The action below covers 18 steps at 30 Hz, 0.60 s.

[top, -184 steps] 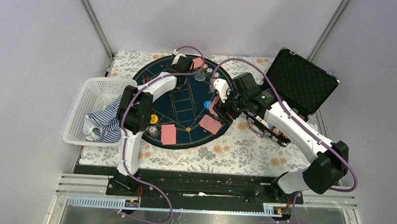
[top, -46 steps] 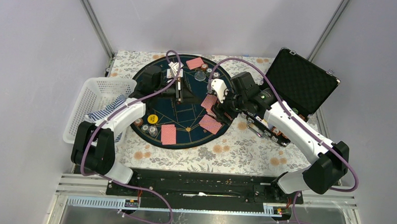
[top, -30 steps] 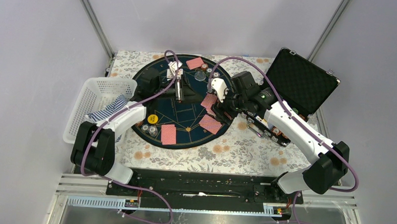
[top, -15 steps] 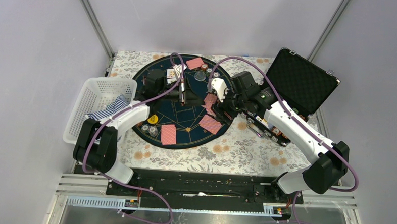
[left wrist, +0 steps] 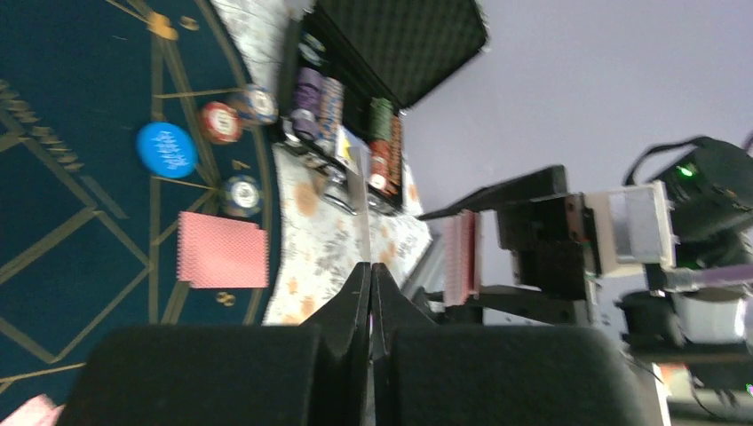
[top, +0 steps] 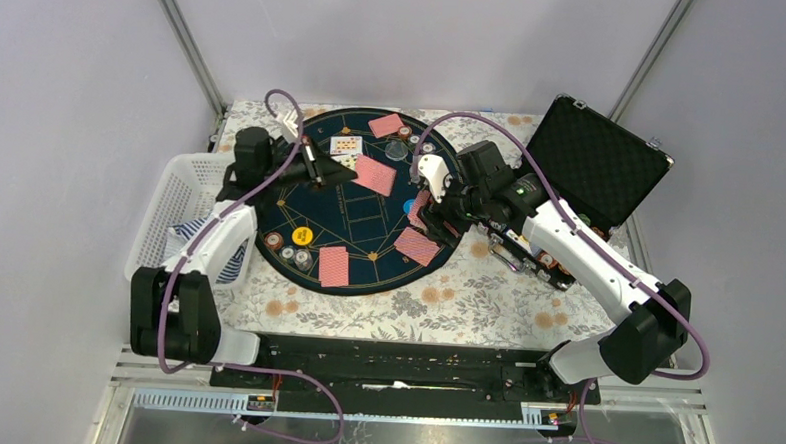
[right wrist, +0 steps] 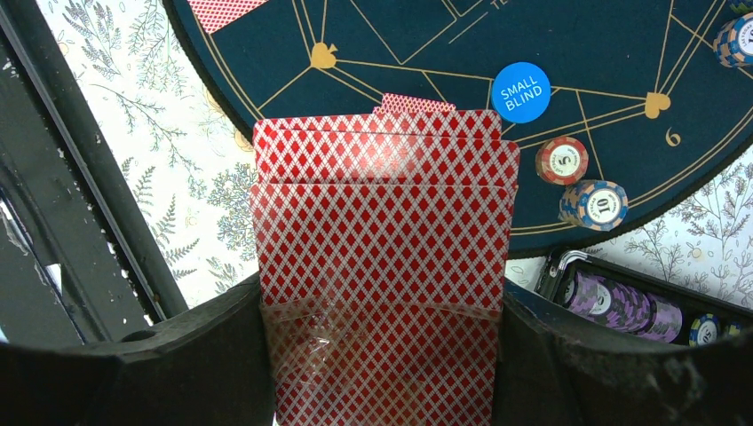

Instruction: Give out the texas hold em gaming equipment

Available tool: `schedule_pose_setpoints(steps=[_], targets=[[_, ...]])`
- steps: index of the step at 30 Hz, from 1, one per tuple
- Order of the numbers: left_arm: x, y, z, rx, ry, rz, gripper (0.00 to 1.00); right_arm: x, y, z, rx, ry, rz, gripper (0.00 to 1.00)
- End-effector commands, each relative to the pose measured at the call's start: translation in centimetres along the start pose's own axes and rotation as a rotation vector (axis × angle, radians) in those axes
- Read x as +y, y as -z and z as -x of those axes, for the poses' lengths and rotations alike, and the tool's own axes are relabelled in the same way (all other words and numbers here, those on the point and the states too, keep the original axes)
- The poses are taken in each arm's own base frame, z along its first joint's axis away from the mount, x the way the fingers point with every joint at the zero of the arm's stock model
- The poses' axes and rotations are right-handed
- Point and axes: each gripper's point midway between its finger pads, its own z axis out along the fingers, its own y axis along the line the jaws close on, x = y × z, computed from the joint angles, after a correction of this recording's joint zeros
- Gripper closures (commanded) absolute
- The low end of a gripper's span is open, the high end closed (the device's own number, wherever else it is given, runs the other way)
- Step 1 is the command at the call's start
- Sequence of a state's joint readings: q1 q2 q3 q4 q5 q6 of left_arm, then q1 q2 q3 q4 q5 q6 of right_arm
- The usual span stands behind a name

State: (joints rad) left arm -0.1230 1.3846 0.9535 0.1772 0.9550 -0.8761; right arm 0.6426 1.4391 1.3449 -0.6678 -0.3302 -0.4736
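Observation:
My right gripper (right wrist: 382, 355) is shut on a deck of red-backed playing cards (right wrist: 384, 257), held over the right side of the dark-blue mat (top: 359, 226). At the mat's far left my left gripper (left wrist: 370, 266) is shut on a single card (top: 374, 174), which shows edge-on in the left wrist view. Red-backed cards lie on the mat at the near middle (top: 334, 266), near right (top: 417, 246) and far edge (top: 386, 125). Face-up cards (top: 345, 145) lie at the far left. A blue button (right wrist: 521, 91), a yellow button (top: 305, 236) and chips (top: 288, 249) rest on the mat.
The black hard case (top: 597, 166) stands open at the far right, with chip rows (right wrist: 622, 306) in its tray. A white basket (top: 185, 188) holding striped cloth sits at the left. Chips lie by the mat's right rim.
My left gripper has shut at the deck and drawn back to the left with one card in it. The right arm and its deck have not moved.

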Motion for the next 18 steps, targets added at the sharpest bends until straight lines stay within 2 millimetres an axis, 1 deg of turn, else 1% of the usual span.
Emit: schedule_pose_setpoints(steps=[1,4,6,7,8,9,11,14,16,18], targets=[[2.0,2.2,2.5,-0.095,-0.124,0.185,1.00,-0.3,1.3,3.0,-0.091,0.030,-0.032,1.00],[5.0,3.7,3.7,-0.118,-0.190,0.394,1.00,-0.4,1.4,3.0,-0.092,0.028,-0.034,1.00],[7.7,5.0,4.8,-0.150,-0.253,0.582,1.00,-0.4,1.4,2.8,-0.093,0.026,-0.038,1.00],[9.4,6.2,5.7,-0.181,-0.284,0.713,1.00,-0.3,1.2,2.5,-0.090,0.024,-0.037,1.00],[10.7,7.0,6.2,-0.187,-0.319,0.806,1.00,-0.4,1.1,2.3,-0.086,0.022,-0.040,1.00],[11.9,7.8,6.6,-0.201,-0.330,0.904,1.00,-0.4,1.1,2.1,-0.083,0.022,-0.041,1.00],[13.9,8.5,6.9,-0.198,-0.332,1.039,1.00,-0.4,1.1,2.0,-0.084,0.022,-0.043,1.00],[15.8,8.6,7.2,-0.194,-0.389,1.197,1.00,-0.5,1.0,2.0,-0.088,0.021,-0.048,1.00],[16.4,8.1,7.6,-0.195,-0.474,1.298,1.00,-0.6,0.9,1.8,-0.084,0.019,-0.049,1.00],[17.1,7.2,7.6,-0.176,-0.535,1.373,1.00,-0.7,0.9,1.7,-0.083,0.018,-0.051,1.00]])
